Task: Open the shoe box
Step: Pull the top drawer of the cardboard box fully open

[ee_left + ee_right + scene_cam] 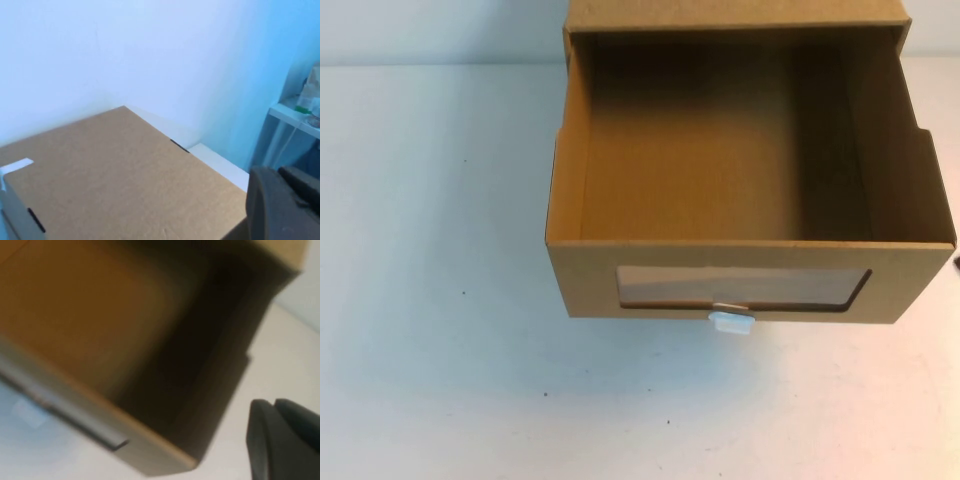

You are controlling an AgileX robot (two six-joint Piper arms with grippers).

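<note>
The brown cardboard shoe box (740,140) stands at the back of the white table, its drawer pulled out toward me and empty. The drawer's front panel has a clear window (740,287) and a white pull tab (731,321). In the high view neither gripper can be made out. My right gripper (274,402) is shut on nothing, hovering over the table beside the open drawer (100,315). My left gripper (276,172) is also shut and empty, held above the closed top of the box (115,170).
White table (440,300) lies left of and in front of the box. A small dark bit (956,262) shows at the high view's right edge. In the left wrist view, a wall stands behind the box and a shelf (300,117) holds some items.
</note>
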